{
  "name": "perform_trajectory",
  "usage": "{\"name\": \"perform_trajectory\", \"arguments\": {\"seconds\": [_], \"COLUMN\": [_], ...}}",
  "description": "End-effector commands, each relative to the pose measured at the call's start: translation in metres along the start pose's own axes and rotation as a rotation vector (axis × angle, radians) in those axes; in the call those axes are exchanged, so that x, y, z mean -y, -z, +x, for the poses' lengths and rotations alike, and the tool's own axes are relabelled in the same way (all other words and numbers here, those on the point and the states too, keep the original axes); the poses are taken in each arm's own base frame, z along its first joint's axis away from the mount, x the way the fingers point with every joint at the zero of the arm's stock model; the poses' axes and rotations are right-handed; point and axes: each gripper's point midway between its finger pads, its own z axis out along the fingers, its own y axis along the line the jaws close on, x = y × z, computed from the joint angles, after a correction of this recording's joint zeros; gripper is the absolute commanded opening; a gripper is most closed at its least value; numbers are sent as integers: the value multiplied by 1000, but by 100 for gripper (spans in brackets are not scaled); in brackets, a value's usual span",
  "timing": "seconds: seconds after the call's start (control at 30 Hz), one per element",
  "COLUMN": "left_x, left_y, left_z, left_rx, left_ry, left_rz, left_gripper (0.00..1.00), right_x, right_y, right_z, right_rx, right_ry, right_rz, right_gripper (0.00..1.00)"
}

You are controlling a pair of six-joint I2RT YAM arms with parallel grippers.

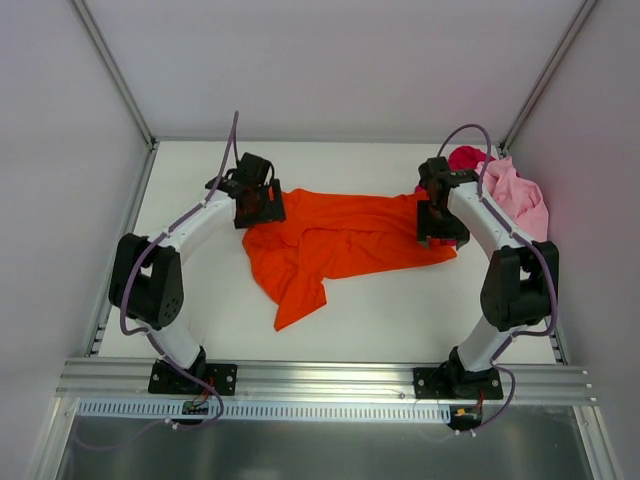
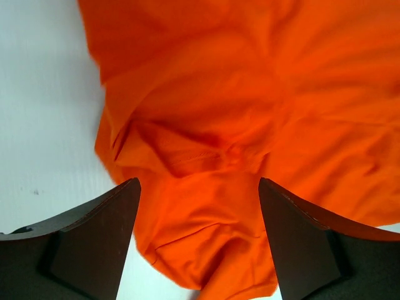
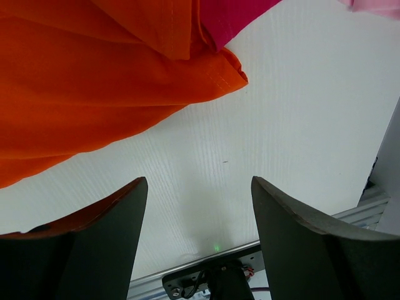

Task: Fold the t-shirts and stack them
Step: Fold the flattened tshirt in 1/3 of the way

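Observation:
The bright orange t-shirt [image 1: 340, 240] lies crumpled across the middle of the white table [image 1: 400, 310], with one end trailing toward the near edge. My left gripper [image 1: 258, 205] is over its left end. It stands open in the left wrist view [image 2: 199, 182], with wrinkled orange cloth [image 2: 237, 125] under and between the fingers and nothing pinched. My right gripper [image 1: 440, 225] is at the shirt's right end, open [image 3: 199, 181] over bare table, the orange hem [image 3: 94, 94] just beyond its tips. The light pink t-shirt [image 1: 518, 197] and the crimson one [image 1: 466, 157] lie bunched at the back right.
White walls with metal corner posts [image 1: 112, 65] close in the table on three sides. An aluminium rail [image 1: 330, 380] carrying both arm bases runs along the near edge. The crimson cloth [image 3: 234, 19] touches the orange shirt's right corner.

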Motion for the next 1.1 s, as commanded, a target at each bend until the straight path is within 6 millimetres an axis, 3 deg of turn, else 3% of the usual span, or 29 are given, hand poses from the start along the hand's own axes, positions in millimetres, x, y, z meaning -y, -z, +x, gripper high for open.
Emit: {"name": "perform_trajectory", "arguments": {"seconds": [0.0,0.07,0.2,0.3,0.4,0.73,0.9,1.07], "left_x": [35,45,62,77,77,55,35,26], "left_y": [21,26,6,-9,-22,-46,-55,-57], "left_z": [-50,-62,-58,-37,-19,16,41,51], "left_rx": [120,141,93,20,-28,-120,-185,-206], "left_ry": [-44,-55,-69,-66,-52,-52,-23,3], "left_rz": [90,123,186,280,295,225,140,110], "left_gripper": [78,78,78,78,76,75,76,76], "right_x": [-3,-3,-3,-1,2,7,21,25], "right_y": [17,16,17,24,34,52,75,91], "right_z": [-13,-12,-12,-13,-19,-28,-39,-45], "right_rx": [60,58,55,67,96,134,194,239], "right_ry": [-22,-18,-16,-18,-21,-34,-26,-49], "right_rz": [-28,-25,-29,-31,-32,-39,-18,-28], "right_gripper": [71,71,70,70,70,70,71,72]}}
